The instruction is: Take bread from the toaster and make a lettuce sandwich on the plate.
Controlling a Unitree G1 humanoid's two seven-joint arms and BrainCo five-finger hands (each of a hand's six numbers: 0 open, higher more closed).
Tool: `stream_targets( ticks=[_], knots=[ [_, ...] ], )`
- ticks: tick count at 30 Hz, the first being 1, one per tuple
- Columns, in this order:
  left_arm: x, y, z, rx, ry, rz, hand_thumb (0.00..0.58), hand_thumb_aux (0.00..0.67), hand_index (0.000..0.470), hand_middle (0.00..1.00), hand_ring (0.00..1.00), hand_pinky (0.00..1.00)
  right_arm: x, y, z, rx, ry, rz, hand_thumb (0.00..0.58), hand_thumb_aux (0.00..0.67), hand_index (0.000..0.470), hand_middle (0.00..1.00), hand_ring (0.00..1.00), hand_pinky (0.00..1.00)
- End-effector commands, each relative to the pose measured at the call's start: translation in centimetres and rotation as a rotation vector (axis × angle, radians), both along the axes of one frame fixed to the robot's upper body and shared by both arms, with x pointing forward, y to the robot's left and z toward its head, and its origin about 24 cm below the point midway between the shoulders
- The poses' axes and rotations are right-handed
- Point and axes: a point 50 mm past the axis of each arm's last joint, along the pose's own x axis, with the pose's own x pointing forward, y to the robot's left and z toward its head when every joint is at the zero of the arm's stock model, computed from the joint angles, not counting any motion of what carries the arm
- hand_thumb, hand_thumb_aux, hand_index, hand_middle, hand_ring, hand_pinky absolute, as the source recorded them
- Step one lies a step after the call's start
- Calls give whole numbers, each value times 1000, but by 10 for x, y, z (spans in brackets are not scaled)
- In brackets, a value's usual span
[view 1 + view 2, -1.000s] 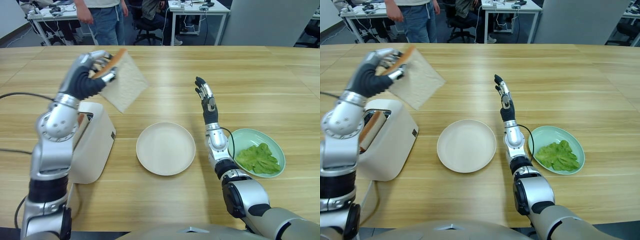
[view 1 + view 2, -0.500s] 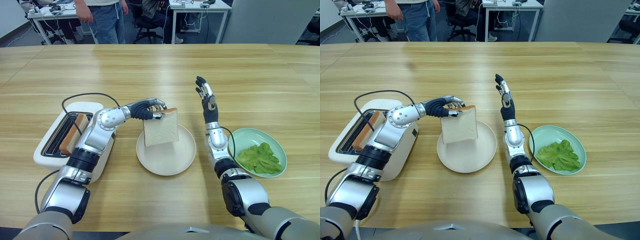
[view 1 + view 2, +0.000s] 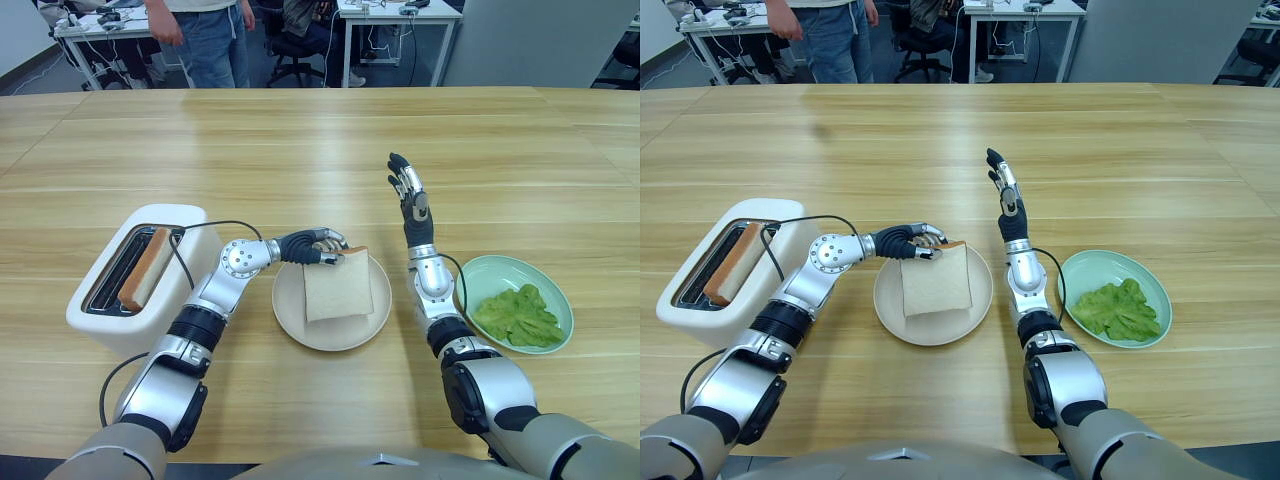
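A slice of white bread [image 3: 337,289] is held tilted just above the cream plate [image 3: 295,317] at the table's centre. My left hand [image 3: 316,246] pinches the slice's top edge at the plate's far left rim. A second slice [image 3: 146,267] stands in a slot of the white toaster [image 3: 116,314] on the left. Green lettuce [image 3: 517,317] fills a pale green bowl [image 3: 498,268] on the right. My right hand [image 3: 408,185] is raised upright between plate and bowl, fingers straight, holding nothing.
My left arm's black cable [image 3: 206,228] arcs toward the toaster. Bare wooden table stretches beyond the plate. Desks, chairs and a standing person are in the room past the table's far edge.
My left hand swung the bread slice down from above the toaster to the plate, then lowered it from hanging upright to tilted. The right hand stayed put.
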Motion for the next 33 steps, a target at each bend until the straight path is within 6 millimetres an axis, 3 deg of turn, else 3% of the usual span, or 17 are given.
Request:
stream_targets(
  ticks=[1, 33],
  knots=[
    [-2, 2, -8, 20, 45, -24, 580, 670, 460, 1000, 1000, 1000, -2, 1, -1, -6, -4, 6, 0, 0, 0, 0, 0, 0],
    [5, -2, -15, 139, -28, -63, 579, 644, 442, 1000, 1000, 1000, -3, 3, -1, -11, -9, 16, 0, 0, 0, 0, 0, 0]
  ],
)
